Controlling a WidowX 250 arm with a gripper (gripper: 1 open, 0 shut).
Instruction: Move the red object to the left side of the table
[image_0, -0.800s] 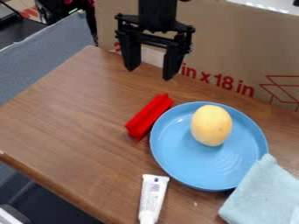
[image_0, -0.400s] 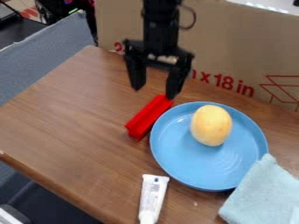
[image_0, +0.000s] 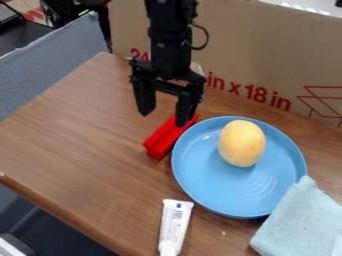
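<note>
The worktop (image_0: 80, 135) is brown with wood lines, and the block (image_0: 163, 140) on it is bright red. The plate (image_0: 201, 185) is blue, the fruit (image_0: 242, 143) is yellow, and the claw (image_0: 164, 108) is black. The box (image_0: 247, 50) is tan with red letters and lines.

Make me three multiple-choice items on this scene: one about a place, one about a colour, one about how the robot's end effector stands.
1. Where is the yellow fruit?
A) On the cloth
B) On the plate
C) Inside the box

2. What colour is the plate?
A) Green
B) White
C) Blue

3. How is the end effector?
A) Open
B) Shut on the tube
C) Shut on the cloth

1: B, the yellow fruit sits on the plate.
2: C, its rim and surface are plainly blue.
3: A, the end effector has its fingers spread apart near the red block.
</note>
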